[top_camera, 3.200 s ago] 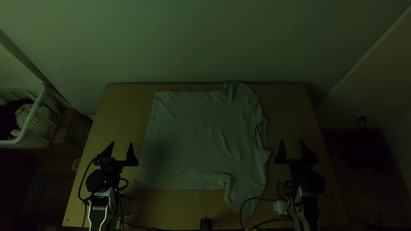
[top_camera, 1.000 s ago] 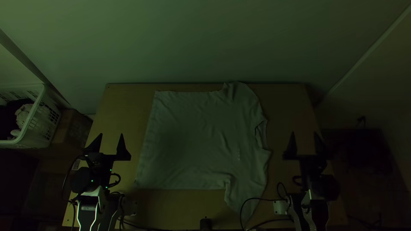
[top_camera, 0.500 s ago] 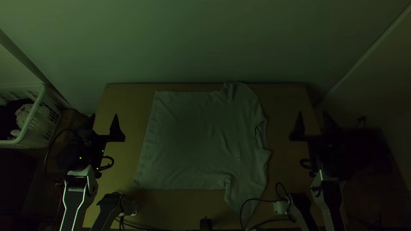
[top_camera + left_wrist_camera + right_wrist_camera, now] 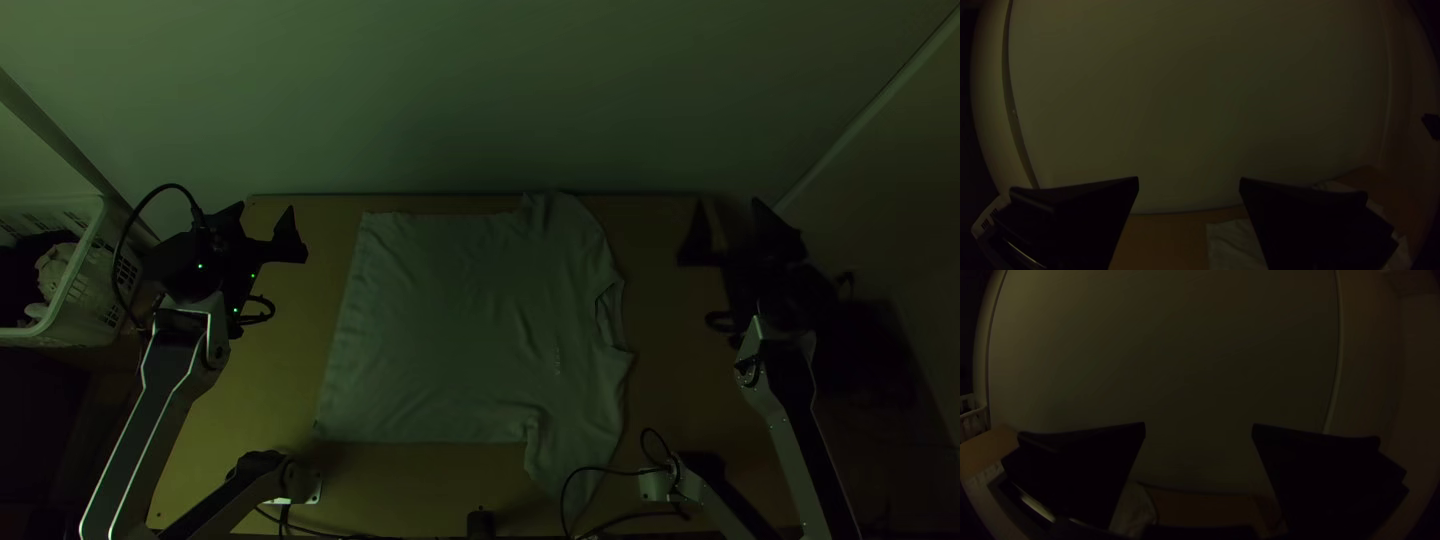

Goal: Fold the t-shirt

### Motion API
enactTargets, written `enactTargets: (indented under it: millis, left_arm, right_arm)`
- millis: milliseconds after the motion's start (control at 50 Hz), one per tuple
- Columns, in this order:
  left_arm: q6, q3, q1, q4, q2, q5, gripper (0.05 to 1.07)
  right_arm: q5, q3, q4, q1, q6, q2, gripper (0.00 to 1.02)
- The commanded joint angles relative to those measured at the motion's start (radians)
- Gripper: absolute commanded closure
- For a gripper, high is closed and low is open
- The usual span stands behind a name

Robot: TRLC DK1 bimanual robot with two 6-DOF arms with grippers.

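- Top view: the grey-looking T-shirt (image 4: pixel 465 330) lies spread on the wooden table (image 4: pixel 300 280), its hem toward the picture's left and its neck opening (image 4: pixel 609 312) toward the right.
- One sleeve (image 4: pixel 552 210) points to the table's far edge, the other (image 4: pixel 570 478) to the near edge; shallow wrinkles cross the body.
- The left gripper (image 4: pixel 264 212) is over the table's far left corner, beside the hem and apart from it. Its fingers stand wide apart with nothing between them.
- The right gripper (image 4: pixel 728 206) is over the far right part, well apart from the neck opening, fingers also spread wide and holding nothing.
- Both wrist views show the pale wall (image 4: pixel 1190 100) through the gap between the fingers.
- Left of the table, a white slatted laundry basket (image 4: pixel 97 225) holds pale and dark cloth.
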Motion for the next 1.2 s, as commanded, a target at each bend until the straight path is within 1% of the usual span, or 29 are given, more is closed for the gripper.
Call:
enactTargets:
  millis: [0,120,280,400,460,560,680,760,920,1040,1180]
  left_arm:
    - [-0.022,0.083,-0.015,-0.007,0.074,-0.016,0.10]
    - [-0.028,0.151,-0.018,-0.020,0.174,-0.020,0.10]
    - [-0.054,0.304,-0.015,-0.123,0.336,-0.021,0.10]
    - [-0.056,0.381,-0.016,-0.143,0.431,-0.018,0.10]
    - [-0.073,0.417,-0.016,-0.151,0.476,-0.018,0.10]
    - [-0.094,0.483,-0.021,-0.188,0.551,-0.020,0.10]
    - [-0.127,0.539,-0.029,-0.220,0.625,-0.018,0.10]
    - [-0.145,0.546,-0.029,-0.215,0.660,-0.020,0.10]
    - [-0.171,0.585,-0.036,-0.251,0.746,-0.020,0.10]
    - [-0.202,0.664,-0.032,-0.323,0.839,-0.020,0.11]
    - [-0.222,0.758,-0.027,-0.370,0.944,-0.020,0.11]
  right_arm:
    - [0.000,0.078,0.019,0.007,0.011,0.088,0.04]
    - [-0.002,0.150,0.008,0.010,0.018,0.179,0.04]
    - [-0.003,0.222,0.005,0.025,0.021,0.285,0.04]
    - [-0.003,0.283,-0.007,0.033,0.039,0.368,0.04]
    - [-0.003,0.317,-0.022,0.039,0.042,0.411,0.04]
    - [-0.005,0.392,-0.070,0.042,0.064,0.498,0.04]
    - [-0.009,0.518,-0.206,0.042,0.100,0.615,0.04]
    - [-0.009,0.576,-0.251,0.042,0.120,0.679,0.04]
    - [-0.009,0.627,-0.260,0.048,0.139,0.750,0.04]
    - [-0.009,0.642,-0.268,0.056,0.146,0.783,0.04]
    - [-0.009,0.645,-0.271,0.064,0.156,0.803,0.04]
